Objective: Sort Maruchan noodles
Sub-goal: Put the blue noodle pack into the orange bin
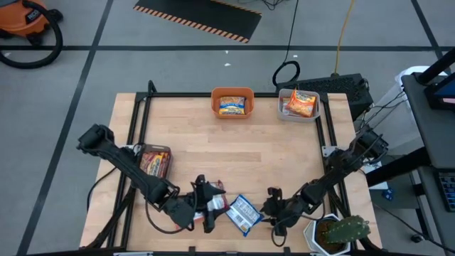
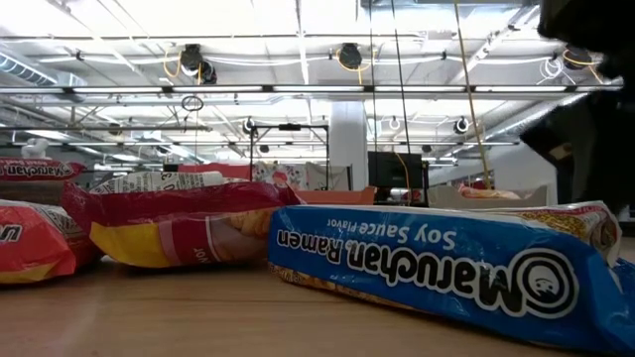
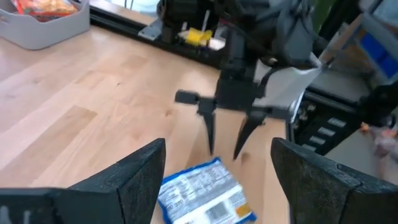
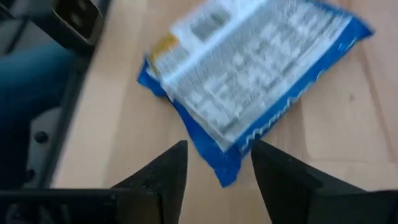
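A blue-white Maruchan noodle packet (image 1: 244,213) lies flat near the table's front edge, between my two grippers. My right gripper (image 4: 217,152) is open and points down at a slant. Its fingertips stand on either side of the packet's near corner (image 4: 225,169); whether they touch it, I cannot tell. My left gripper (image 1: 205,208) is open, hovers left of the packet and holds nothing. A red-yellow packet (image 1: 216,204) lies under it on the table. In the low view the blue packet (image 2: 446,268) lies in front, with the red-yellow packet (image 2: 179,228) to its left.
At the far edge an orange bin (image 1: 215,107) holds a yellow-blue packet and a grey bin (image 1: 282,112) an orange one. A clear bin (image 1: 155,149) with red packets sits at the left. A potted plant (image 1: 341,233) stands at the front right corner.
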You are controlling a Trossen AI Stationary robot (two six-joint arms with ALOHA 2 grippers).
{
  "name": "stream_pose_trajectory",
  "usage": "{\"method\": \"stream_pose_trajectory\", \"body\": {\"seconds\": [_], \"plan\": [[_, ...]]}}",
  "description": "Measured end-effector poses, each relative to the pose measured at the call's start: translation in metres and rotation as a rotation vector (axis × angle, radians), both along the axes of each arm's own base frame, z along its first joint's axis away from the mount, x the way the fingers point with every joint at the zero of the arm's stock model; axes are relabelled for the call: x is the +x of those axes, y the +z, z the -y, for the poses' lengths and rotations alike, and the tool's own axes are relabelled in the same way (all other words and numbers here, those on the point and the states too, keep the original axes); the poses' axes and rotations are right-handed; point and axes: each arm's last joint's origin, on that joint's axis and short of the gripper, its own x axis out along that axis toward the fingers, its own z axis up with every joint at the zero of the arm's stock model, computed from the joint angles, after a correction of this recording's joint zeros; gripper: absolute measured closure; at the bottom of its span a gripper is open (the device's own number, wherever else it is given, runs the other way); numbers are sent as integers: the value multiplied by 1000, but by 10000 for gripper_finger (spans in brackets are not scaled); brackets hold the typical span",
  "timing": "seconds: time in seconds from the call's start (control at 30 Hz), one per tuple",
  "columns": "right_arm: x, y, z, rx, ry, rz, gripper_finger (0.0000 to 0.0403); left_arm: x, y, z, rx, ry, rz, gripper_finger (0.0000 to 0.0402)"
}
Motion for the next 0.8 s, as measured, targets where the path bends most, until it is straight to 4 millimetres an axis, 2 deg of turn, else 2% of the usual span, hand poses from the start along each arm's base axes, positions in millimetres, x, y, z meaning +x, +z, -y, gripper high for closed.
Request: {"method": "stream_pose_trajectory", "body": {"seconds": [0.2, 0.43, 0.6, 0.8], "plan": [[4, -14, 2, -24, 15, -46, 198, 10, -8, -5, 4, 11, -15, 105], [10, -25, 1, -76, 61, -16, 202, 11, -7, -7, -2, 11, -14, 105], [16, -31, 7, -87, 40, -26, 227, 11, -7, -7, -4, 12, -12, 105], [17, -29, 10, -100, 47, -21, 294, 11, -7, -6, -7, 7, -6, 105]]}}
